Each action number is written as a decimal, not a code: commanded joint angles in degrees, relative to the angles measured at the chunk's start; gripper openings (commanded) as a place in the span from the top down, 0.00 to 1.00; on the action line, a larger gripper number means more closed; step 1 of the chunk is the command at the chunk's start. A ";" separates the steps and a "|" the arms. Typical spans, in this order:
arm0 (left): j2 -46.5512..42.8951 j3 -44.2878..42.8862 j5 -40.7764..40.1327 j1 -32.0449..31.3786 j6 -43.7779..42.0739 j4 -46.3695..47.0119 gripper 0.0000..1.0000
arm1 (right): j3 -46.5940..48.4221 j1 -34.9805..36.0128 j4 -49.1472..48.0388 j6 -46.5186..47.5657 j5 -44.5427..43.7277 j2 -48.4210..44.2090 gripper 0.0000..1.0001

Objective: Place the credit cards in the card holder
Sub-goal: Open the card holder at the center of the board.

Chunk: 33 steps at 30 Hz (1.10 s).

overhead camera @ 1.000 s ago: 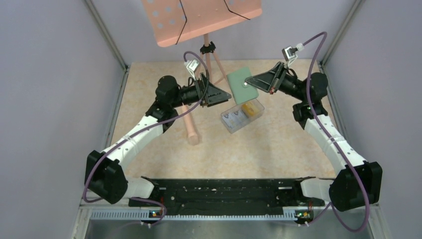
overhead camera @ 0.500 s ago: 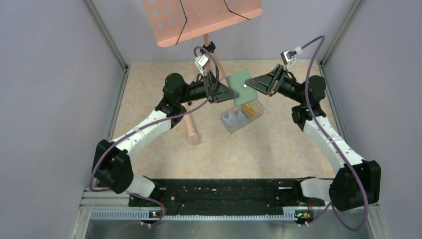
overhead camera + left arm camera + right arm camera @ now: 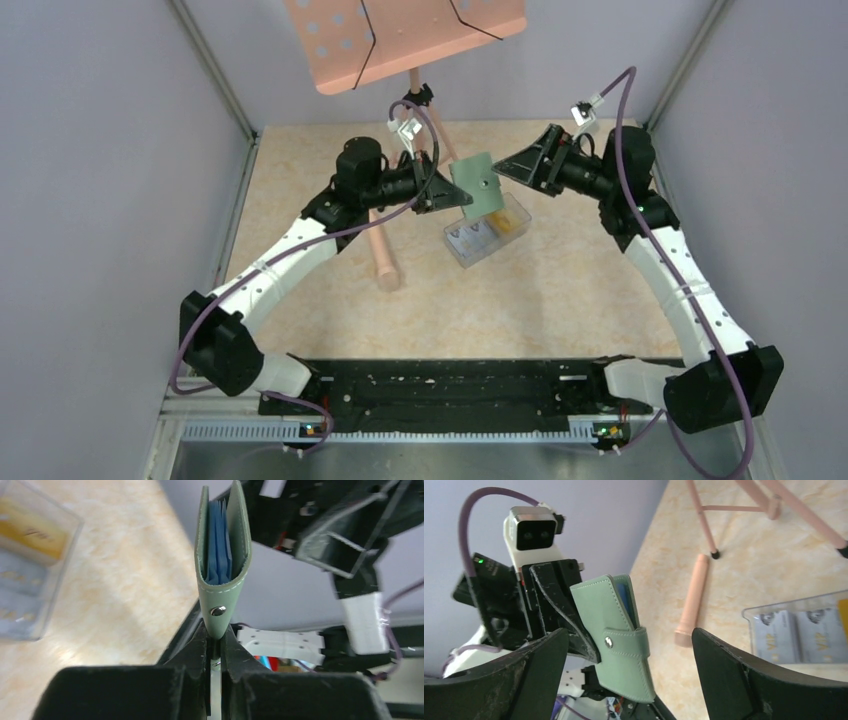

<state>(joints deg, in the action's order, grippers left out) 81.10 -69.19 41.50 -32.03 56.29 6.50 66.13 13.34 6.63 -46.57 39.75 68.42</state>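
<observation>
The sage-green card holder (image 3: 476, 186) hangs folded above the table, held by its edge in my left gripper (image 3: 455, 196), which is shut on it. From the left wrist its snap stud and blue sleeves show, card holder (image 3: 223, 545) rising from the pinching left gripper (image 3: 215, 630). My right gripper (image 3: 503, 165) stands open; its fingers flank the card holder (image 3: 616, 630) without touching. The credit cards lie in a clear box (image 3: 487, 232) below: white-grey ones (image 3: 796, 632) and an orange-yellow one (image 3: 507, 222).
A pink stand (image 3: 420, 40) with tripod legs stands at the back. A pink cylinder (image 3: 380, 250) lies left of the clear box. Grey walls close in the table on both sides.
My left gripper came in and shut on the card holder. My right gripper, which held it before, has opened and let go. The holder tilted and shifted slightly left.
</observation>
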 commanded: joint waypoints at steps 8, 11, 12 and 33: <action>-1.50 -10.50 -16.18 -2.77 -19.30 -37.22 1.00 | 11.24 10.08 24.39 16.35 -13.00 7.02 0.04; -0.68 -11.19 -17.49 -3.87 -19.90 -39.38 1.00 | 12.63 13.70 26.64 17.27 -15.15 10.18 0.07; -0.42 -11.35 -17.83 -4.20 -19.98 -39.93 1.00 | 13.23 14.78 27.58 17.68 -16.19 11.23 0.08; 2.73 -13.43 -20.65 -6.46 -19.95 -44.34 1.00 | 14.06 21.53 31.55 22.68 -18.17 16.29 0.57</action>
<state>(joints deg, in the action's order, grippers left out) 83.70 -79.31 21.23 -37.93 37.28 -38.74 78.54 33.23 37.82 -25.43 20.97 84.07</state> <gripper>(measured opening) 0.054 0.414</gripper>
